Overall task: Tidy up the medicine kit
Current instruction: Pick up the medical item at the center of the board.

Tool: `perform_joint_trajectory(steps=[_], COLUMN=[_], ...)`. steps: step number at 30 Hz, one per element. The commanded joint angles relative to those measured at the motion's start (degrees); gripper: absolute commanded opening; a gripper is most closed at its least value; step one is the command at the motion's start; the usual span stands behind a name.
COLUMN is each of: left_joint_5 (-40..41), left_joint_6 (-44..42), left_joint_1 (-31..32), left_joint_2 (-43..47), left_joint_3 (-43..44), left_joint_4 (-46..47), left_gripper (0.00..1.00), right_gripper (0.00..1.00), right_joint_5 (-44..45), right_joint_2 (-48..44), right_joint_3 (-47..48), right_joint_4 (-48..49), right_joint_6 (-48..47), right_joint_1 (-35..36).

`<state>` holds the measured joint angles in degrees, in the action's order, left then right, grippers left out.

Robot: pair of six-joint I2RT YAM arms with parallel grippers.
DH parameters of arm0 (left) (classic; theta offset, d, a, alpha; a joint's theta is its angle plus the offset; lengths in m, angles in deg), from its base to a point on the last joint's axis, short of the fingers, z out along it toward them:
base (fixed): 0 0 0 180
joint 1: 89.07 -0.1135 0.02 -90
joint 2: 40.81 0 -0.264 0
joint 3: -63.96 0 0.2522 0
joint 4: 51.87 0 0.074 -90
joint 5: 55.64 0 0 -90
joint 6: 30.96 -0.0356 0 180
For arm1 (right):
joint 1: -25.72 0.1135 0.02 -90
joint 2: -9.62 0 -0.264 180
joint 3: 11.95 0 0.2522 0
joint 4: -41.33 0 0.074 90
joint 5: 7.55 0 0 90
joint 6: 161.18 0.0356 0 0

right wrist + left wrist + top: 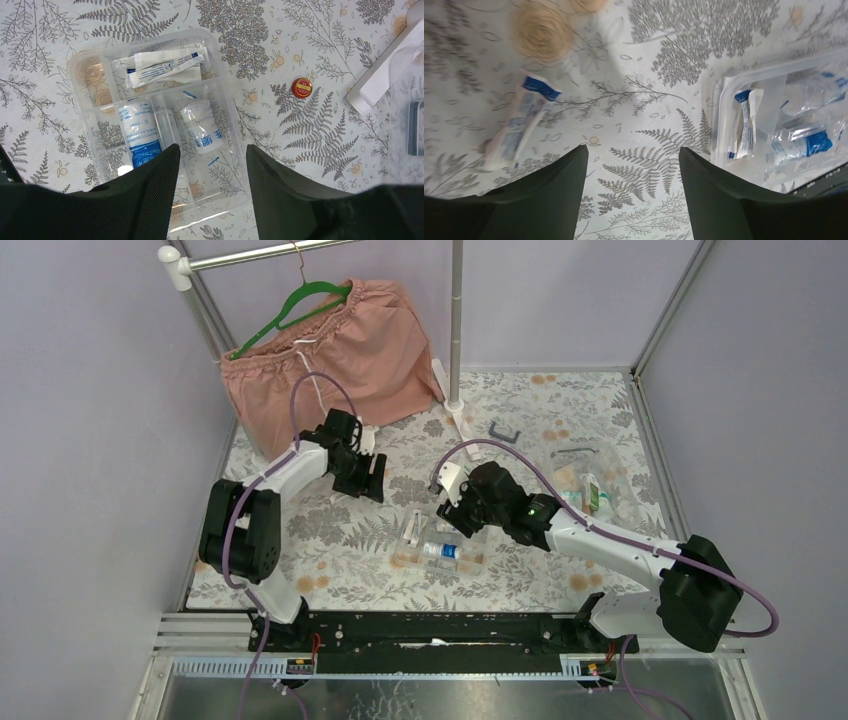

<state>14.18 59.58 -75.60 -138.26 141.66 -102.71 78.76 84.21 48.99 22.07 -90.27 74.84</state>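
Medicine kit tray (107, 134) lies on the table (320, 150) directly under my right pincer (210, 150), whose jaws stand apart with nothing between them. Inside the tray I note two bandage rolls (139, 127), each in its own middle compartment, and a bundle of sachets (165, 67) in the far compartment. The other compartments look bare. A small red tin (302, 87) sits on the table near the tray, not put away.

My left pincer (633, 150) is likewise apart and empty. It hovers over bare table between the tray's edge and a loose blue-and-white sachet (518, 124).

Farther right in the overhead view, a clear plastic heap (600, 480) holds more items; I cannot tell whether it is the lid. A black handle (505, 430) lies apart from it.

Judgement: sorting is partly done. The loose sachet, the red tin and the right-hand items remain, then closing.
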Motion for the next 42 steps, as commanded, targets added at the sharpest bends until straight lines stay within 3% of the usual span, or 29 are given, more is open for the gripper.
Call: perform_joint_trajectory(steps=[1,5,14,22,25,31,35,42], left_joint_5=[7.4,14.11,18.91,18.51,18.2,21.2,20.93,12.56], left_joint_6=[1.74,1.0,-1.32,-1.85,-1.7,-1.69,-1.51,1.56], left_joint_1=[-0.99,-2.33,-3.21,-3.22,-3.19,-3.2,-3.19,-2.87], left_joint_2=[2.37,-1.24,-6.44,-6.68,-6.77,-7.09,-6.7,-5.2], left_joint_3=[2.55,3.13,2.52,1.98,1.23,1.56,1.87,0.43], left_joint_4=[2.72,2.33,3.29,3.71,3.15,1.68,1.11,1.49], left_gripper=[0.76,0.79,0.85,0.86,0.81,0.6,0.54,0.42], right_gripper=[0.59,0.59,0.59,0.59,0.59,0.58,0.58,0.58], right_joint_5=[-0.31,-0.29,-0.57,-0.89,-0.93,-1.58,-1.51,-1.05], right_joint_2=[-0.41,-0.71,-0.86,-0.5,-0.4,0.02,0.16,0.04], right_joint_3=[0.33,0.3,0.35,0.72,0.77,1.05,1.42,0.95], right_joint_4=[1.09,0.31,-0.39,-1.0,-1.07,-1.05,-1.29,-1.13], right_joint_6=[0.9,0.49,0.2,0.19,0.43,0.85,0.79,1.39], right_joint_1=[0.33,0.35,0.35,0.28,0.33,0.36,0.33,0.28])
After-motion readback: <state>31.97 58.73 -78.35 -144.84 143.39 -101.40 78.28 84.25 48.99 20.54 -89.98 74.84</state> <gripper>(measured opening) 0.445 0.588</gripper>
